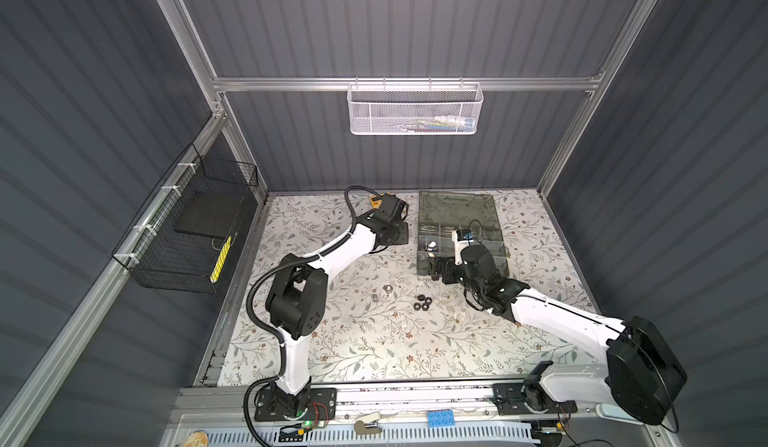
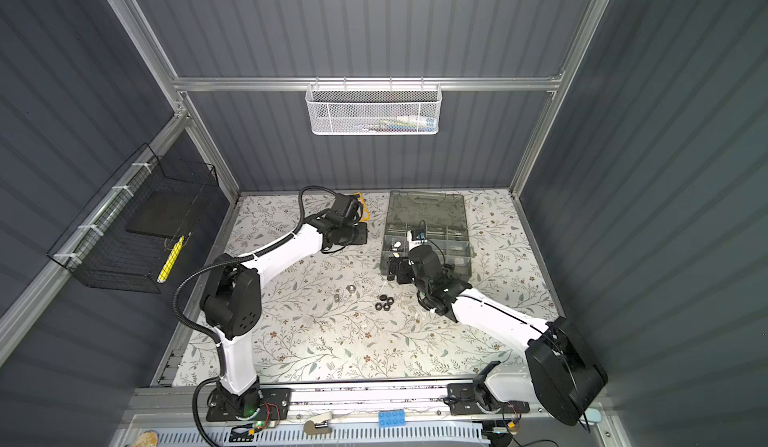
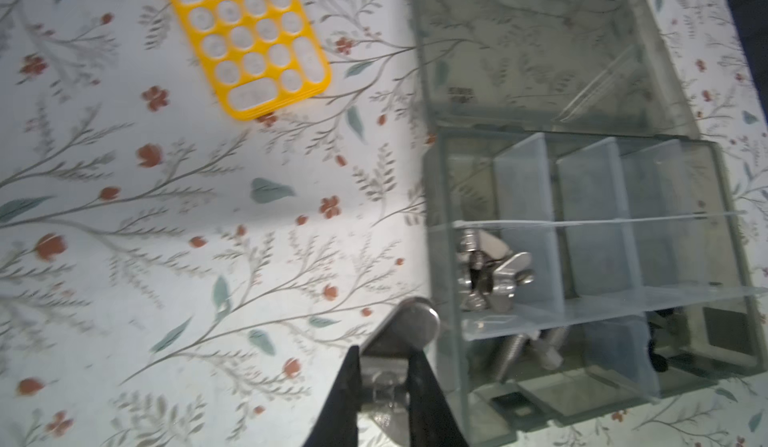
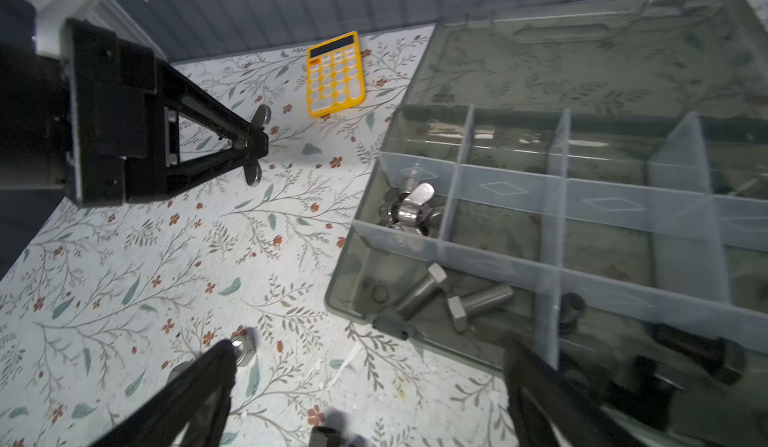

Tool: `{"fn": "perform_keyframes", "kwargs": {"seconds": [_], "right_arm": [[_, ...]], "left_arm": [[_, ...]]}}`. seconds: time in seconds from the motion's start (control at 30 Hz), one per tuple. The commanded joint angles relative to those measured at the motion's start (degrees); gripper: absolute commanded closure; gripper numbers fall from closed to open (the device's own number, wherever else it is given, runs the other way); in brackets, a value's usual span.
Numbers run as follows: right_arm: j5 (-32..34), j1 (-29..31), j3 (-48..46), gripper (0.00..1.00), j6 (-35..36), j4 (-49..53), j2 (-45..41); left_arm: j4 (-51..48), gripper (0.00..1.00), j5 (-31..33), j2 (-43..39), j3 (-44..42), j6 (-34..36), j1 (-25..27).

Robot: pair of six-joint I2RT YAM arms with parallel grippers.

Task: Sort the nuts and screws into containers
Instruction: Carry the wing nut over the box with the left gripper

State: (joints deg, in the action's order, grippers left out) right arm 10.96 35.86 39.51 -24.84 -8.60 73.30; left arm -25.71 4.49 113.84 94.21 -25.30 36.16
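While my left gripper (image 4: 254, 146) is clenched on a silver wing nut (image 4: 262, 116), the piece hangs above the table (image 1: 353, 341) just left of the organizer box (image 4: 347, 295), not yet over any compartment. My right gripper (image 4: 374, 353) is spread wide and empty at the box's near left corner.

Risks noted. The wing nut is polished metal, pinched across its body with a rounded wing protruding on either side of my fingertips. I judge it could pivot or slip and fall short of the box wall. Its proper place, I judge, is the middle compartment (image 4: 419, 169) of the left column, which holds the stored wing nuts (image 4: 409, 210). The compartment next nearer holds silver bolts (image 4: 453, 299), and a mistimed release would mix them. The dividers are thin and clear, so their edges are hard to read. My right gripper is close to that approach, so contact between the arms is possible.

Materials. The box is smoky translucent plastic, rigid, with its lid laid open on the far side. The bolts are hex-headed and threaded. Black nuts (image 1: 423, 301) lie clustered mid-table, with a silver hex nut (image 1: 387, 288) to their left. A yellow calculator (image 4: 336, 75), smooth with round white keys, lies far and left of the box.
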Motion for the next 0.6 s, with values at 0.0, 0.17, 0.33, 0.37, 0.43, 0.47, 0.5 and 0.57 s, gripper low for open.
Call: {"fn": "perform_keyframes", "kwargs": {"seconds": [0.0, 0.17, 0.33, 0.37, 0.43, 0.47, 0.5, 0.57], "right_arm": [[0.5, -1.9, -1.9, 0.01, -2.9, -1.5, -2.4], [0.6, -3.7, -3.0, 0.01, -3.9, -1.7, -3.9], [-1.9, -5.5, -3.4, 0.01, -5.2, -1.9, -4.3], [-2.3, -5.7, -3.5, 0.01, -5.4, -1.9, -4.3], [-2.5, -6.0, -3.6, 0.01, -5.6, -1.9, -4.6], [-2.6, -6.1, -3.7, 0.01, -5.7, -1.9, -4.7], [-2.6, -6.4, -3.8, 0.01, -5.7, -1.9, -4.9], [-2.8, -6.6, -3.9, 0.01, -5.7, -1.9, -5.0]], "left_arm": [[-1.5, 0.79, 0.6, 4.6, 5.3, -1.0, 2.7], [-2.2, 0.79, -0.3, 10.7, 12.5, -1.5, 5.0], [-2.2, 0.79, -0.7, 14.3, 15.3, -1.6, 5.4], [-2.1, 0.79, -0.5, 14.6, 15.4, -1.7, 5.4], [-1.9, 0.79, -0.4, 15.5, 15.8, -1.6, 5.4], [-2.0, 0.79, -0.4, 15.9, 15.9, -1.6, 5.4], [-2.1, 0.78, -0.3, 16.4, 16.1, -1.5, 5.4], [-2.1, 0.77, -0.4, 17.1, 16.2, -1.6, 5.4]]}}
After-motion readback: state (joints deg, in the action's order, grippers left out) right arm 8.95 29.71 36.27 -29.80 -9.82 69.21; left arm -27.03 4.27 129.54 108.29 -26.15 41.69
